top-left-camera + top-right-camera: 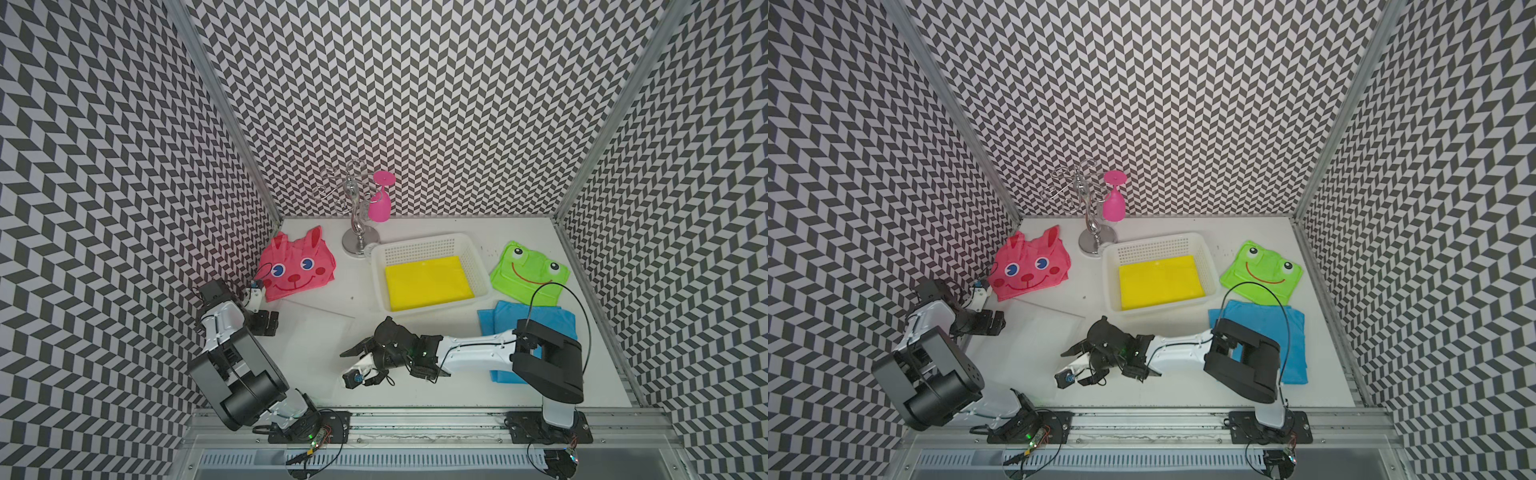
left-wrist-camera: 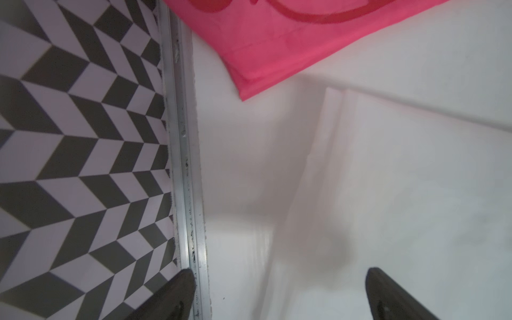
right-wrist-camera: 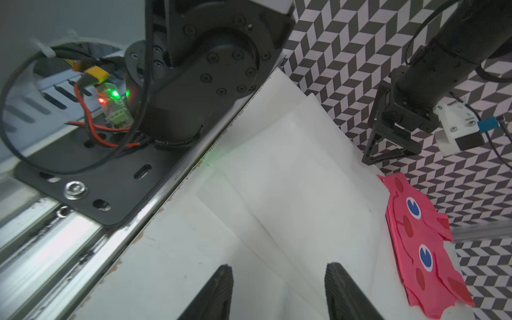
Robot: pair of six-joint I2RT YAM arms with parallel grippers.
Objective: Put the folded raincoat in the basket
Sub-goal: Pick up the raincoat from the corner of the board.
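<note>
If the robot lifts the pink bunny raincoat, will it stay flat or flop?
Probably flop: the bunny raincoat looks thin, with loose folded layers. Likely light, lying nearly flat. Perhaps slippery; its surface looks smooth.

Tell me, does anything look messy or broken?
Nothing broken or spilled. The pink bunny raincoat lies crooked and rumpled by the wall; a few dark specks dot the table beside the basket.

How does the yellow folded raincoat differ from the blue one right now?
The yellow raincoat lies inside the basket; the blue raincoat lies on the table outside it. The yellow one shows whole; the blue one is partly hidden by the right arm. Both are plain and folded flat.
</note>
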